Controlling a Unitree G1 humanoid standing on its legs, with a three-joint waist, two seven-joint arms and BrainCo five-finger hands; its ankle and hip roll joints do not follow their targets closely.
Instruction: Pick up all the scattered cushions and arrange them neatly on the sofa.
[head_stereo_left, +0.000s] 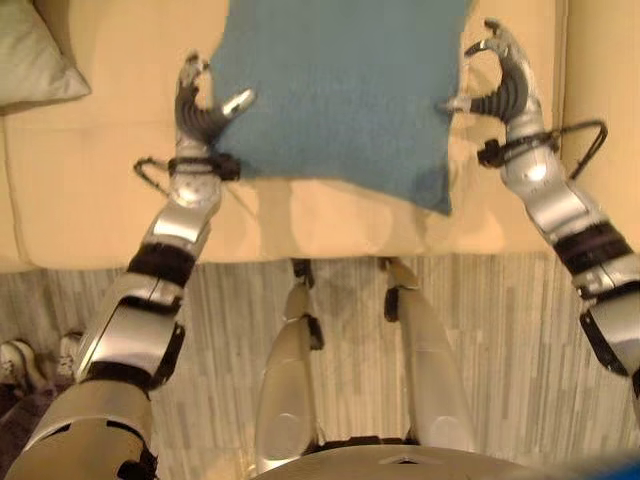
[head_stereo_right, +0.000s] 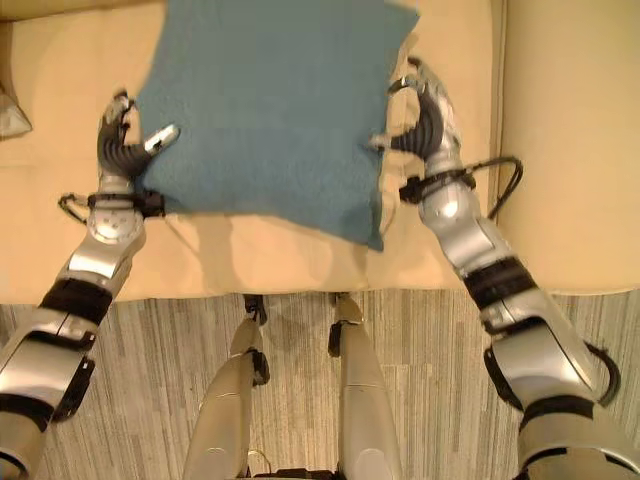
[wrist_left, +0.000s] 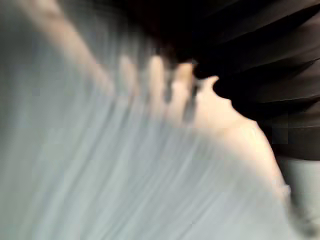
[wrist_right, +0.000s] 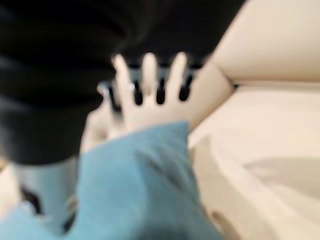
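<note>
A blue cushion (head_stereo_left: 340, 90) lies on the beige sofa seat (head_stereo_left: 90, 190), between my two hands, and its lower right corner droops toward the front edge. My left hand (head_stereo_left: 200, 115) is at the cushion's left edge with straight fingers and its thumb lying on the fabric. At the right edge, my right hand (head_stereo_left: 505, 90) touches the fabric with its thumb tip. In the right wrist view the fingers (wrist_right: 150, 75) are straight, with the cushion (wrist_right: 140, 190) clear of the palm.
A pale grey-green cushion (head_stereo_left: 30, 60) lies on the sofa at the far left. The sofa's right armrest (head_stereo_right: 570, 130) rises beside my right arm. Striped wooden floor (head_stereo_left: 500, 330) runs along the sofa's front edge, and a pale shoe (head_stereo_left: 18, 365) shows at the lower left.
</note>
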